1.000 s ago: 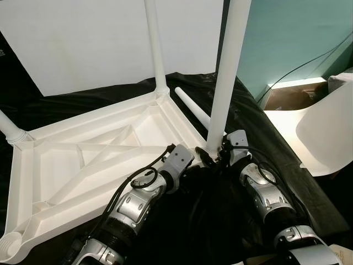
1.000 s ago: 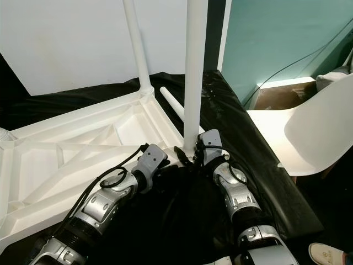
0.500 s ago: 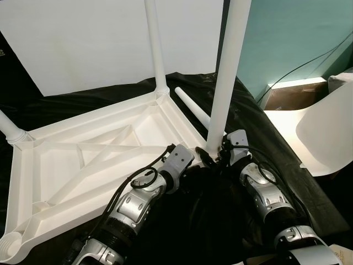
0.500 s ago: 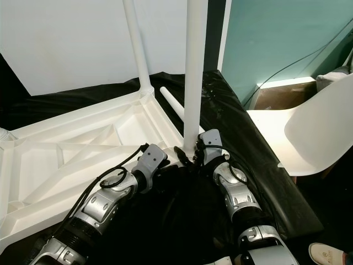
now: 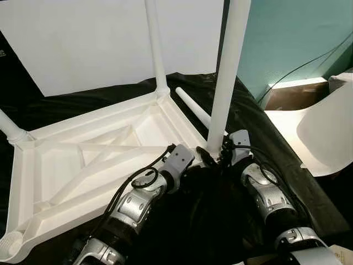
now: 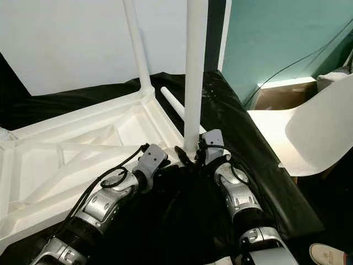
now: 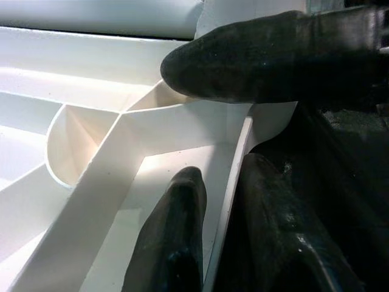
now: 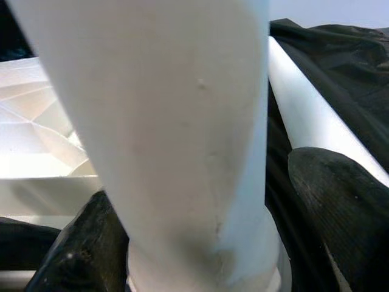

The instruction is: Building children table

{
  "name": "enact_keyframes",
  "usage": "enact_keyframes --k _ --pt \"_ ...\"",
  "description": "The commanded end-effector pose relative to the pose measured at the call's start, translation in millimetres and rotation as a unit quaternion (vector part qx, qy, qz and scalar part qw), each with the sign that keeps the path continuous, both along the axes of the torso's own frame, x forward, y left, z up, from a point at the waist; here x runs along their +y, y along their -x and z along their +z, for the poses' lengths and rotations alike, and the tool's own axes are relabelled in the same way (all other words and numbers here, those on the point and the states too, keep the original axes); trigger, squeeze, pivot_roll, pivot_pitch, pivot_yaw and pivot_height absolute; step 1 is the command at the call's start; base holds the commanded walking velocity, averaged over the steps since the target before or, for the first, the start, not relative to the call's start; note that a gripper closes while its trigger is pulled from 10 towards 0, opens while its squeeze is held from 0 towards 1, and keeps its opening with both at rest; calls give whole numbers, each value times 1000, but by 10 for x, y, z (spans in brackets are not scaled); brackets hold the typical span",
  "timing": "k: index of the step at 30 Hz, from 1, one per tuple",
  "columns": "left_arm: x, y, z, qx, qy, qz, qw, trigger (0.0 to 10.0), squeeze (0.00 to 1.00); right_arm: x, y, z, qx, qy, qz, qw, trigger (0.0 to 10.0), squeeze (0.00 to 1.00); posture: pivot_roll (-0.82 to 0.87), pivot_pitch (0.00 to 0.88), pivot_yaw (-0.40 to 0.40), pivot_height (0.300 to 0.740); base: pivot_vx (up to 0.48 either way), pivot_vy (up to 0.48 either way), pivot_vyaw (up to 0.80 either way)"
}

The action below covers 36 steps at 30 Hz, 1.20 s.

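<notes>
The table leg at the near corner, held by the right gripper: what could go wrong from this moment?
1. The near leg is tall, and the right gripper grips only its base, so it may tilt in the socket.
2. The left gripper pinches just the thin rim of the tabletop; the top may slide on the black cloth.
3. The loose leg lies close by and may be knocked away.

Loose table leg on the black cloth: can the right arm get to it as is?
Probably not yet: the right gripper is busy at the base of the upright leg, which stands between it and the loose leg just beyond.
</notes>
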<state>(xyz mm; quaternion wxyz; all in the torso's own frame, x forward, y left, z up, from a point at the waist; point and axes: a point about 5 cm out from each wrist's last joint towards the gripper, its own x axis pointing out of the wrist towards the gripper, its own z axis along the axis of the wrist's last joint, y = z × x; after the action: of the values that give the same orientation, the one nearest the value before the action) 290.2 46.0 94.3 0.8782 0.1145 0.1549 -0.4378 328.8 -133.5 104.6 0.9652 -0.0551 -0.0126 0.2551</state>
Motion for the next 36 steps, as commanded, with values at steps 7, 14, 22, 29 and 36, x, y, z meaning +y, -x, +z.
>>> enact_keyframes --k 7,14,22,29,36 --pt "28 189 -407 93 -32 -30 995 10000 0 -49 -37 86 -1 25 41 999 10000 0 2 0 12 740 0 0 0" --pt "42 186 -416 94 -35 -32 994 10000 0 -105 -8 120 -4 51 90 995 10000 0 -1 0 19 740 0 0 0" --pt "33 172 -424 93 -35 -33 995 10000 0 -31 -11 230 -36 57 124 990 10000 0 1 0 18 740 0 0 0" --pt "43 160 -427 93 -35 -31 995 10000 0 37 -46 277 -45 53 141 988 10000 0 4 0 19 740 0 0 0" --pt "56 156 -428 91 -36 -30 995 10000 0 55 -55 223 -25 54 148 987 0 0 12 0 20 740 0 0 0"
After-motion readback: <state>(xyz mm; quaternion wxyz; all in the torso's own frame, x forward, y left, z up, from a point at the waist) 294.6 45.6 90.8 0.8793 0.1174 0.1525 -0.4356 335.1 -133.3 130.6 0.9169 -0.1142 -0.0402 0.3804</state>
